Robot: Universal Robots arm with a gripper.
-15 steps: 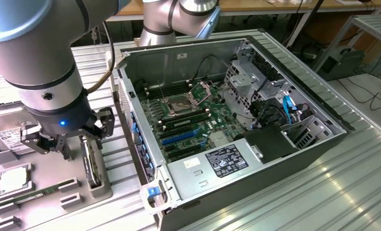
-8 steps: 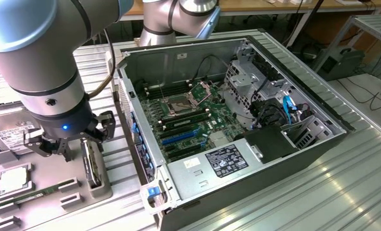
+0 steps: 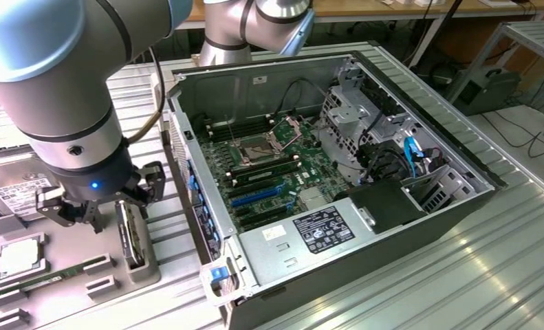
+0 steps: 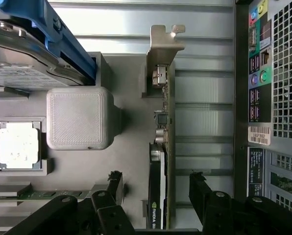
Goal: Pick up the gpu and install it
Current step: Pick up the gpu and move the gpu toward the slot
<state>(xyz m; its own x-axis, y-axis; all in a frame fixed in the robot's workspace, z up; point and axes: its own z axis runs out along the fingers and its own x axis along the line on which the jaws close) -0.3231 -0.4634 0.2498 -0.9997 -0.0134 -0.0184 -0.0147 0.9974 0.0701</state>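
Black gpu (image 4: 157, 205) on edge, one end cut off | claw (image 4: 157, 180) spread, either side of it | contact unclear

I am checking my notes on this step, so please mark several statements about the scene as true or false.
1. The gripper is open, with one finger on each side of the gpu. True.
2. The gpu is seated inside the computer case. False: it stands on edge in the gray holder outside the case.
3. The case is open on one side. True.
4. The gripper holds the hard drive. False: it holds nothing.
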